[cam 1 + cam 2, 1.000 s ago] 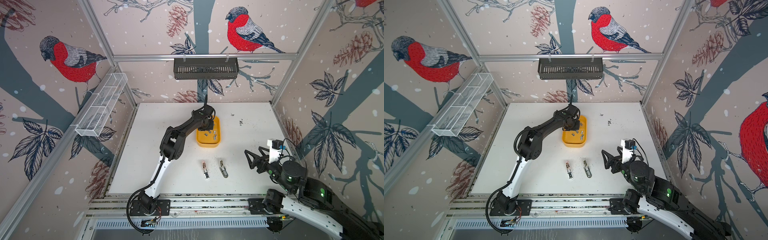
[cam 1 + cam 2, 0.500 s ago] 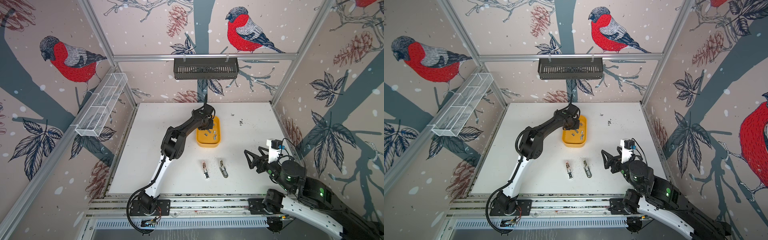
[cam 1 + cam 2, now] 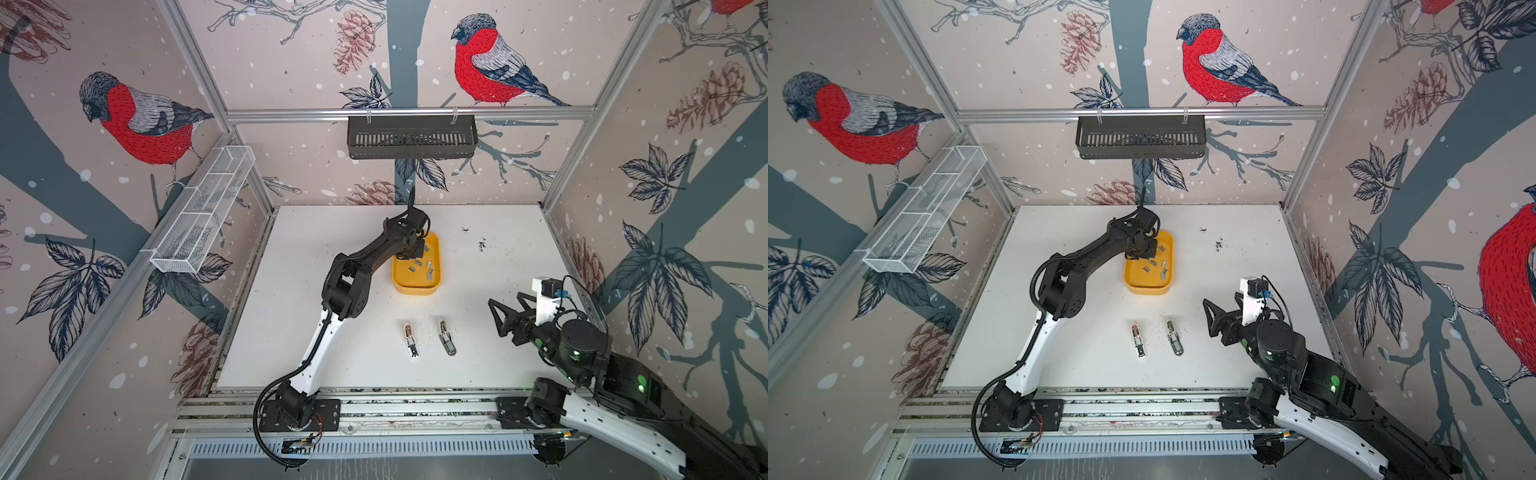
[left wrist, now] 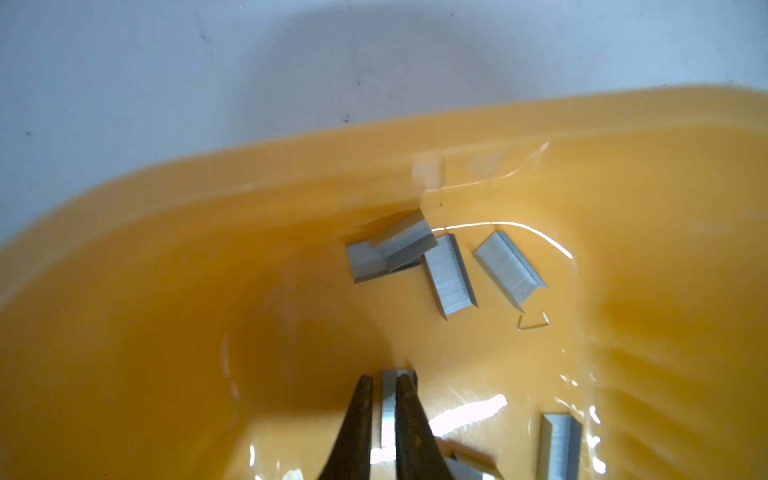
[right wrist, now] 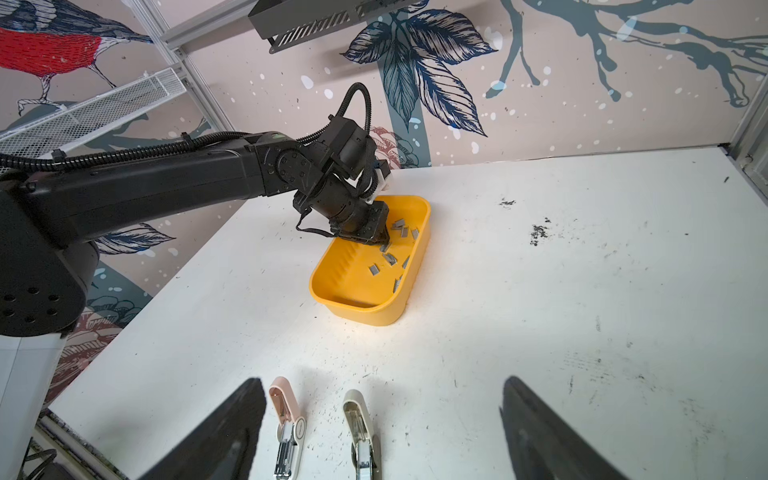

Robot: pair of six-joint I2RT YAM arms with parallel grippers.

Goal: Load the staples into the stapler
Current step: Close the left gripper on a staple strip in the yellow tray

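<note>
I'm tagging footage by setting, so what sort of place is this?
Probably a robot test cell: an aluminium frame with bird-print panels boxes in a white table, the left arm and right arm are bolted to a front rail, and a yellow tray of staples sits near two staplers.

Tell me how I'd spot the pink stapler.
On the white table, nearer the front edge than the yellow tray, two small open staplers lie side by side. The pink stapler is the one on the left arm's side, with a pale pink tip; the other stapler is beige.
</note>
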